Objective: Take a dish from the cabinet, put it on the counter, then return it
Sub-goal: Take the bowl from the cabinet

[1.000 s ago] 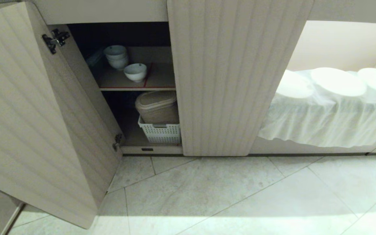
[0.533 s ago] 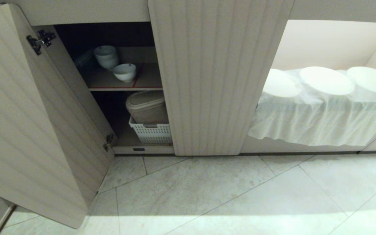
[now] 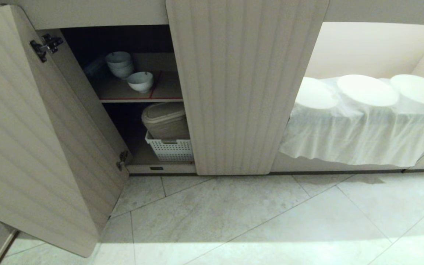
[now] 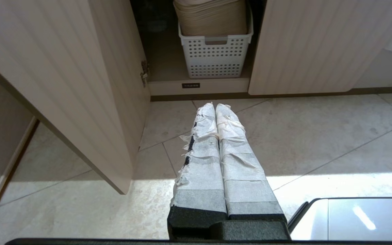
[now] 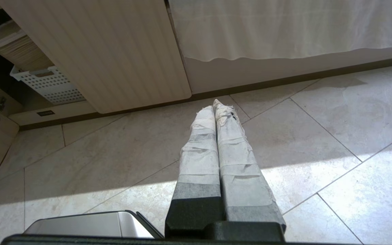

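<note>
a: where is the bowl?

b: in the upper left of the head view, inside the cabinet (image 3: 248,88). the left door (image 3: 39,132) hangs wide open. the bowl (image 3: 140,81) sits upright on the upper shelf (image 3: 168,90), near the red front edge, with a stack of bowls (image 3: 119,64) just behind it, further left and higher in the frame. i cannot tell whether bowl and stack touch.

a: what's under that shelf?

b: a white perforated basket (image 3: 169,149) on the cabinet floor, holding a beige lidded container (image 3: 165,120). the right door is shut and covers the middle of the frame.

a: and on the right of the frame?

b: an open recess with round white lids (image 3: 367,90) standing on a thin white cloth (image 3: 359,136) that hangs down over the front.

a: the grippers?

b: neither shows in the head view. in the left wrist view the left gripper (image 4: 215,106) is clenched, taped fingers pressed together, nothing between them, pointing over the tiled floor (image 3: 256,217) toward the basket in the open cabinet. in the right wrist view the right gripper (image 5: 214,103) is clenched too, empty, over the floor in front of the shut door and the cloth.
</note>
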